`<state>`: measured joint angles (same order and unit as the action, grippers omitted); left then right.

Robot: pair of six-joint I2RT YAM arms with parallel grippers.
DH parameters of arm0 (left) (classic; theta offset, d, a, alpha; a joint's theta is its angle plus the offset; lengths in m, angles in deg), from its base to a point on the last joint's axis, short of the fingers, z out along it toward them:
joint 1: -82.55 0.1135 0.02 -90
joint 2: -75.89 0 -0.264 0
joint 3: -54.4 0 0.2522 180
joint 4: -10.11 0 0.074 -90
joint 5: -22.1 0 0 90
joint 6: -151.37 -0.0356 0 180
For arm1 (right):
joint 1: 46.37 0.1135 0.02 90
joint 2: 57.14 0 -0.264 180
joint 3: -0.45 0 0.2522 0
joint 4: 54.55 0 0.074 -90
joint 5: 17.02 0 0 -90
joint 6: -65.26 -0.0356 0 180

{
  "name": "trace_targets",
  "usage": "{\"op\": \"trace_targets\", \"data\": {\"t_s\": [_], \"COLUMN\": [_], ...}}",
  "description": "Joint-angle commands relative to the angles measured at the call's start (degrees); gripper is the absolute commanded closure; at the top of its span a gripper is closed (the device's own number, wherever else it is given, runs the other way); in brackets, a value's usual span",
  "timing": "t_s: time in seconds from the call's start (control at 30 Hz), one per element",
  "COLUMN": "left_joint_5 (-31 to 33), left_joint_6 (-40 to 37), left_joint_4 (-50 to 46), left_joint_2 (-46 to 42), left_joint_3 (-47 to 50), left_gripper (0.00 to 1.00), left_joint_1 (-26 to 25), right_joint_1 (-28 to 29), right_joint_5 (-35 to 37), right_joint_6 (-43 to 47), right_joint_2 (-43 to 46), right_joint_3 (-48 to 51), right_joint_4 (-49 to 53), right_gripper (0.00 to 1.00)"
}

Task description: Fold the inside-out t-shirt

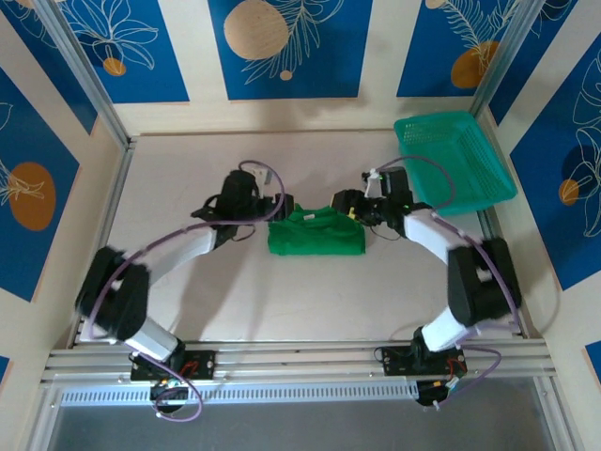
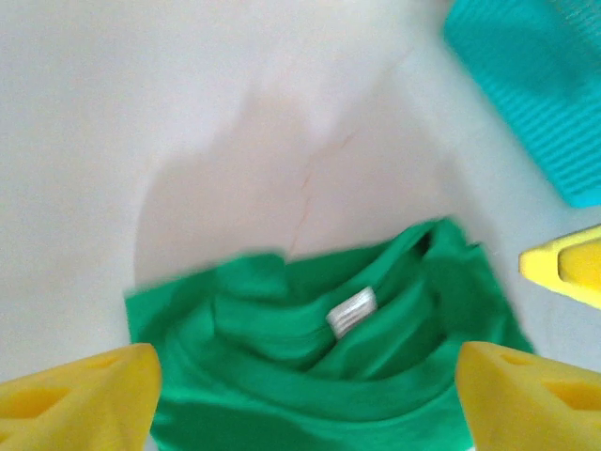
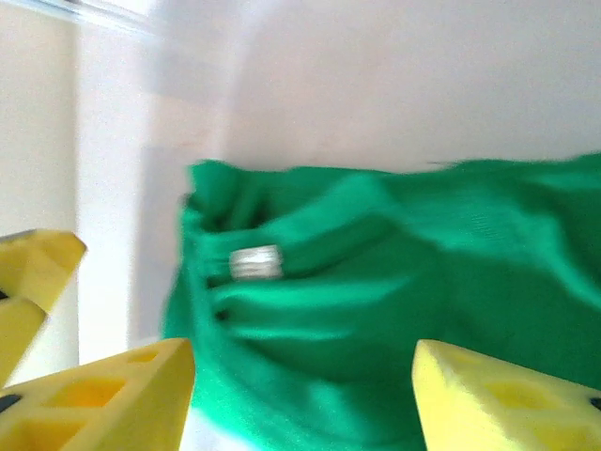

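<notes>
**Operator:** Is there any writing I can read?

**Observer:** Just one label. Your left wrist view shows a small white neck label [image 2: 352, 312] sewn inside the collar, and your right wrist view shows it as a pale tab [image 3: 255, 262]. Both views are too blurred to tell whether anything is printed on it.

**Operator:** How does the shirt look, and where is it?

**Observer:** From your top camera, the inside-out t-shirt [image 1: 315, 235] is a compact, roughly rectangular bundle of bright green cloth. It lies near the middle of the table [image 1: 188, 272], with the collar on its far edge. Up close the cloth is soft and creased, the collar band curves around the label, and the layers lie on top of each other. The teal mesh basket [image 1: 451, 160] sits at the far right corner, apart from the shirt.

**Operator:** And my jaws?

**Observer:** Your left gripper [image 1: 275, 209] is at the shirt's far left corner, and your right gripper [image 1: 349, 209] is at its far right corner. In each wrist view the yellow fingers [image 2: 84, 395] stand wide apart with the cloth lying between and beyond them. Neither pair is pinching any fabric. The right gripper's fingers [image 3: 507, 399] are spread less wide than the left's.
</notes>
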<state>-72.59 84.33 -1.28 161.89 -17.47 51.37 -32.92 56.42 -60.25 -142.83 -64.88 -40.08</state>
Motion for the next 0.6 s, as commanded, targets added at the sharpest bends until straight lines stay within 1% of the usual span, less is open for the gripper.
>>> {"op": "trace_targets", "data": {"t_s": [0.0,0.03,0.07,0.13,0.2,0.23,0.27,0.3,0.33,0.37,0.4,0.43,0.47,0.53,0.57], "left_joint_5": [6.35,10.52,16.18,25.02,34.5,37.17,35.96,31.85,26.28,18.67,13.81,11.93,10.48,7.71,7.01], "left_joint_6": [-10.8,-12.36,-13.95,-18.64,-24.58,-27.81,-32.84,-35.64,-36.16,-35.09,-33.72,-33.88,-35.42,-36.31,-35.66], "left_joint_4": [-8.18,-9.01,-9.6,-9.63,-6.11,-1.81,4.76,10.35,13.96,17.22,19.08,21.55,27.67,30.91,35.99], "left_joint_2": [-8.51,-10.39,-12.72,-16.42,-19.29,-20.19,-21.1,-22.01,-22.35,-21.9,-20.25,-18.36,-15.41,-12.61,-10.83], "left_joint_3": [-0.14,1.43,3.66,8.75,15.35,18.9,24.26,28.87,32.22,34.67,36.07,36.81,38.14,37.5,38.0], "left_gripper": [0.0,0.01,0.0,0.01,0.01,0.01,0.01,0.01,0.01,0.01,0.01,0.01,0.01,0.01,0.01], "left_joint_1": [0.24,0.24,0.24,0.29,0.29,0.59,1.77,3.97,6.8,10.64,13.48,14.55,15.03,15.99,16.8], "right_joint_1": [1.11,1.8,2.38,2.74,2.45,1.88,0.65,-0.99,-3.0,-5.74,-8.69,-10.74,-12.18,-12.91,-13.28], "right_joint_5": [13.35,17.54,21.61,27.72,30.16,30.15,29.42,28.2,26.77,24.69,22.47,20.65,20.37,19.42,19.42], "right_joint_6": [8.5,11.71,15.51,22.26,30.29,32.93,34.83,35.56,35.43,33.87,31.51,30.56,29.75,31.33,31.31], "right_joint_2": [15.01,18.8,23.05,30.04,35.81,37.5,38.58,38.81,38.12,36.47,34.16,30.99,26.75,21.03,17.31], "right_joint_3": [4.35,6.24,8.88,14.51,21.83,25.17,28.15,31.12,33.6,36.02,37.88,38.71,39.05,35.76,34.75], "right_joint_4": [1.91,1.91,1.39,-0.72,-6.05,-8.1,-10.63,-13.5,-16.82,-21.68,-26.0,-29.38,-34.1,-34.89,-38.11], "right_gripper": [0.01,0.01,0.01,0.01,0.01,0.01,0.01,0.01,0.01,0.01,0.01,0.01,0.01,0.01,0.01]}}
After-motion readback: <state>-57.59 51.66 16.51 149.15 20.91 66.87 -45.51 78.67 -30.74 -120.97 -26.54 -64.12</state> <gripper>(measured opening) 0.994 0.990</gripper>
